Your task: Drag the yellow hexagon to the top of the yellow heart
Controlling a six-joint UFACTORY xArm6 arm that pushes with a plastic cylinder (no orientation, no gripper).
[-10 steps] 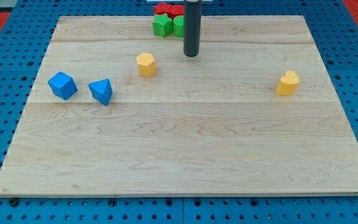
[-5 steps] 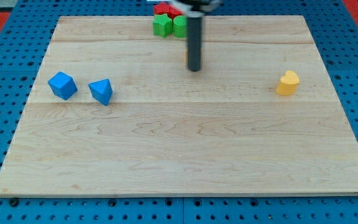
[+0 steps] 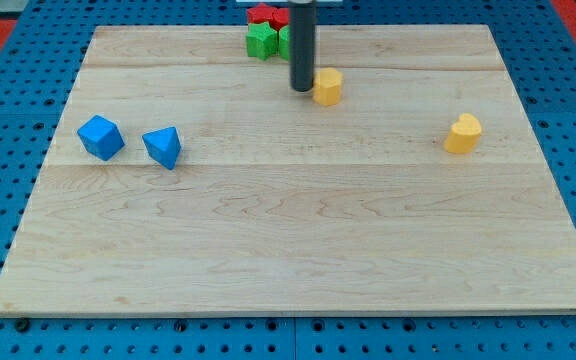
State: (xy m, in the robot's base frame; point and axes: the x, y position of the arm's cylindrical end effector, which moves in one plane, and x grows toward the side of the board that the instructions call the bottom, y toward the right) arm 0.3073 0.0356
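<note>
The yellow hexagon (image 3: pixel 328 86) sits on the wooden board (image 3: pixel 298 250) near the view's top centre. My tip (image 3: pixel 301 89) rests just left of it, touching or nearly touching its left side. The yellow heart (image 3: pixel 462 133) lies at the view's right, well to the right of and slightly below the hexagon.
A blue cube (image 3: pixel 100 137) and a blue wedge-like block (image 3: pixel 163 147) lie at the view's left. Red blocks (image 3: pixel 268 14) and green blocks (image 3: pixel 265 40) cluster at the board's top edge, just behind the rod.
The yellow hexagon has moved to the right, from left of the rod to just right of it. My tip dipped lower, then came back up beside the hexagon.
</note>
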